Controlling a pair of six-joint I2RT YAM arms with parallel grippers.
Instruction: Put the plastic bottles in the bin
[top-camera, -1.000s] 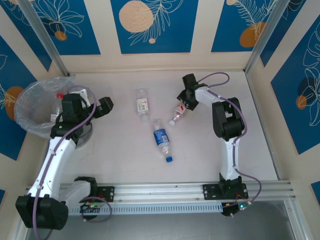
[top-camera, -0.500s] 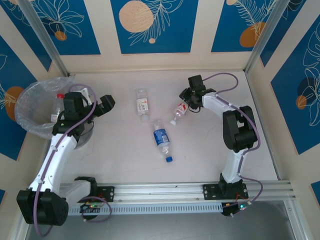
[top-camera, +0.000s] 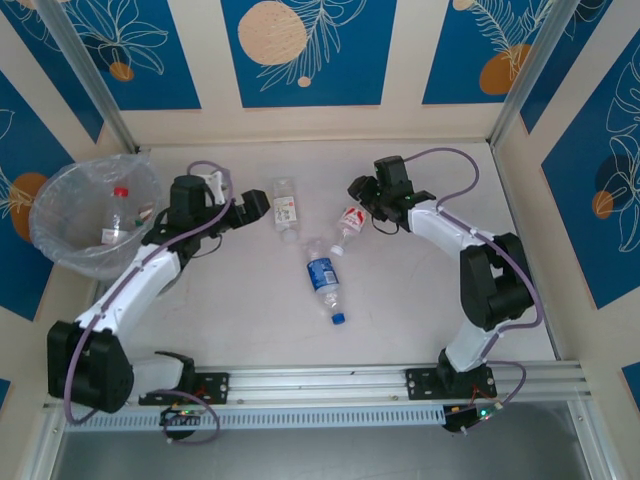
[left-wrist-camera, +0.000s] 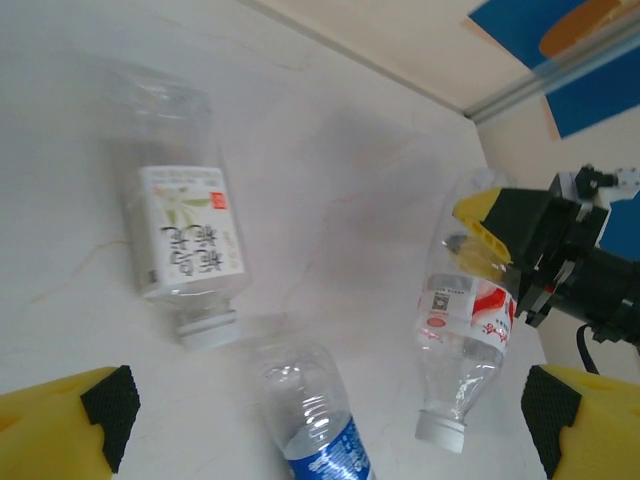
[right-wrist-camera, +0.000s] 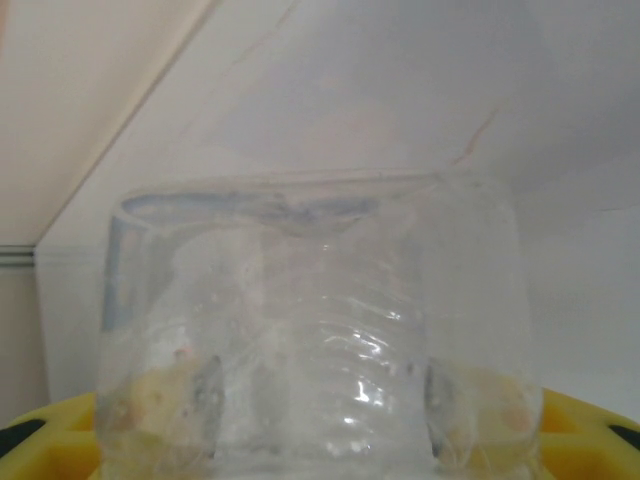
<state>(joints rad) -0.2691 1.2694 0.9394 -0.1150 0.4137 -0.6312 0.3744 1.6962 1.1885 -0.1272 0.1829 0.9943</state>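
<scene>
Pale table (top-camera: 400, 300) under even light — cream walls (top-camera: 300, 122) with blue leaf panels (top-camera: 350, 60) from nine round to three o'clock; metal rail (top-camera: 330, 378) at six.

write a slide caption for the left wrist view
The right gripper clamps the red-labelled bottle near its base; the white-labelled bottle and the blue-labelled bottle lie on the table.

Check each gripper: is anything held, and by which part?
The right gripper grips the red-labelled bottle at its base end. The left gripper is open and empty.
</scene>
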